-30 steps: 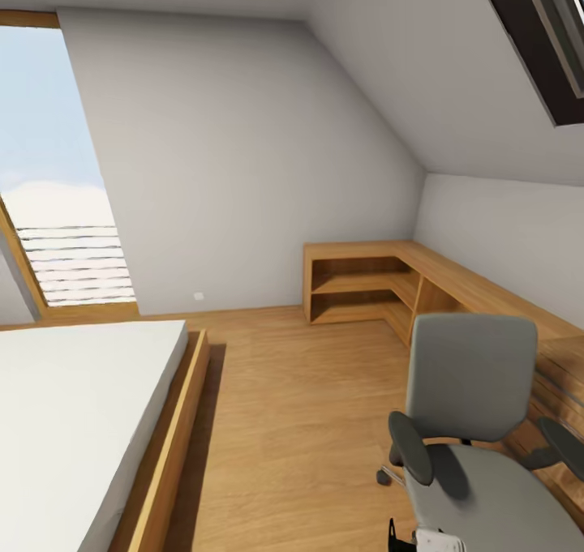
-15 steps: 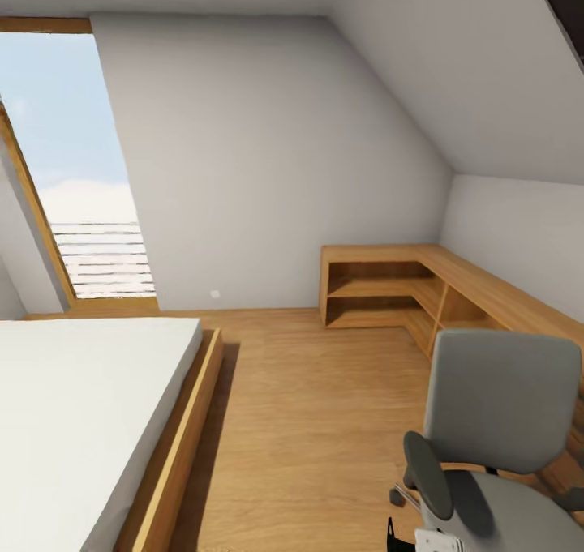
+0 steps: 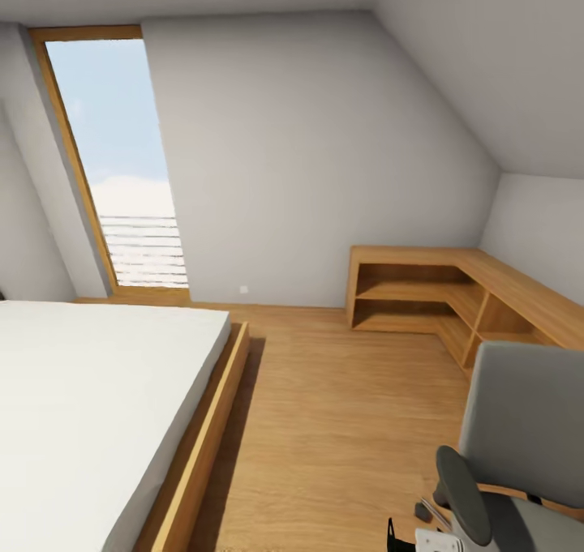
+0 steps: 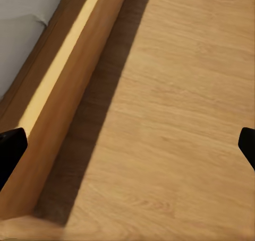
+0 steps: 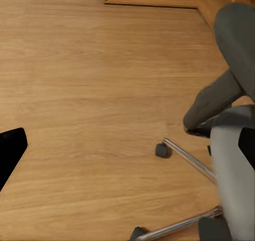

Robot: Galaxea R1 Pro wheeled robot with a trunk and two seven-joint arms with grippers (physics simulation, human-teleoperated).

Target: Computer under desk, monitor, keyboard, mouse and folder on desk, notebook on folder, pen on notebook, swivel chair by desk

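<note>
wood floor point(image 4: 175, 119) | bed frame point(image 4: 64, 92) beside | jaws apart

A: What is on the left?
B: A big bed point(image 3: 81, 398) with a white top and a wood frame.
A: And far back?
B: A tall window point(image 3: 122, 163), and low wood shelves point(image 3: 422, 293) in the corner. The floor point(image 3: 341, 422) is wood too.

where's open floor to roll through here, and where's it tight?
Open: the wood floor between the bed frame and the corner shelf unit, running back to the window wall. Tight: at the swivel chair, whose metal legs and casters spread over the floor near the right gripper.
</note>
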